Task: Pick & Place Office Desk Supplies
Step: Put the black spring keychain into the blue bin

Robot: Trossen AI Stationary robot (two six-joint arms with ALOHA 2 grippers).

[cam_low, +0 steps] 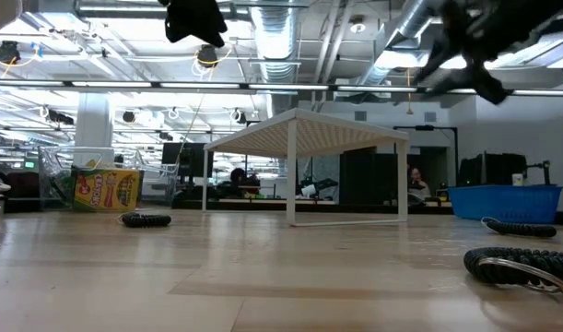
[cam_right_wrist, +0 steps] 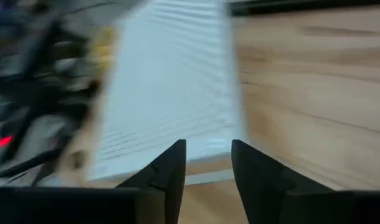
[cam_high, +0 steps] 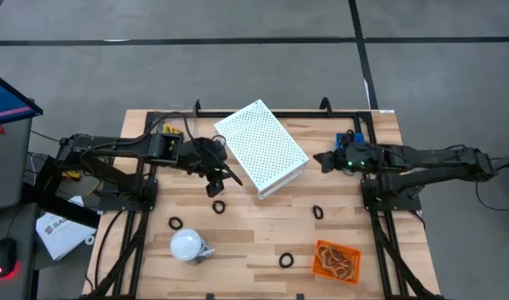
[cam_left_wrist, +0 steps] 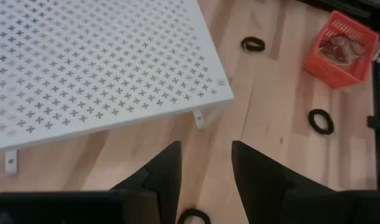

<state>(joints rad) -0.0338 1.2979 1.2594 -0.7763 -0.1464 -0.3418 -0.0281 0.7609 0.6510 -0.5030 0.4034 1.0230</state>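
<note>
My left gripper [cam_left_wrist: 205,149] hangs open above the wood just off the near left corner of the white perforated box [cam_high: 262,148]. A small black ring [cam_left_wrist: 194,216] lies on the table below its fingers, also seen as the black ring [cam_high: 218,206]. More black rings [cam_high: 176,222] [cam_high: 317,212] [cam_high: 286,260] lie flat on the table. A yellow-and-green crayon box [cam_low: 106,189] stands at the far left. Tan rubber bands fill an orange basket [cam_high: 336,260]. My right gripper [cam_right_wrist: 208,149] is open and raised at the box's right side [cam_high: 321,161], with nothing between its fingers.
A white bulb-like object [cam_high: 187,244] lies near the front left. A blue basket [cam_low: 507,201] stands at the far right under the right arm. Bare wood lies between the perforated box and the table's near edge.
</note>
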